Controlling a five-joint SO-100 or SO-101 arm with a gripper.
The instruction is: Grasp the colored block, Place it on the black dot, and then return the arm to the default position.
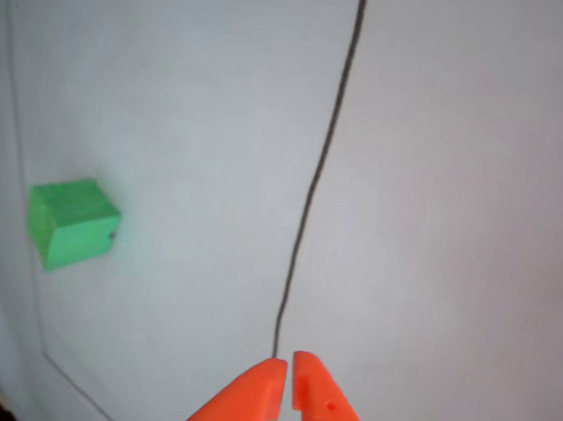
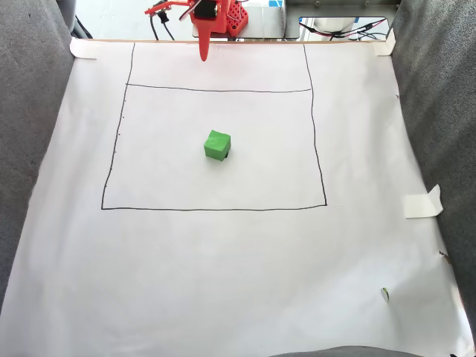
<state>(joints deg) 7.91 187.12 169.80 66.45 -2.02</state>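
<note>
Orange and folded back at the far edge of the paper-covered surface point(image 2: 67, 245), the arm point(image 2: 212, 15) points its end effector point(image 1: 290, 365) down, fingers nearly closed and holding nothing, well apart from the green block point(image 2: 217, 145) sitting mid-rectangle with open paper all around.

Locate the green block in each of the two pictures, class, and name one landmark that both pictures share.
Other view: the green block sits at the left, about mid-height, up and left of the orange gripper.
Fixed view: the green block lies near the middle of the drawn rectangle, below the gripper.
Shared landmark: a thin dark drawn line on the white paper.
</note>
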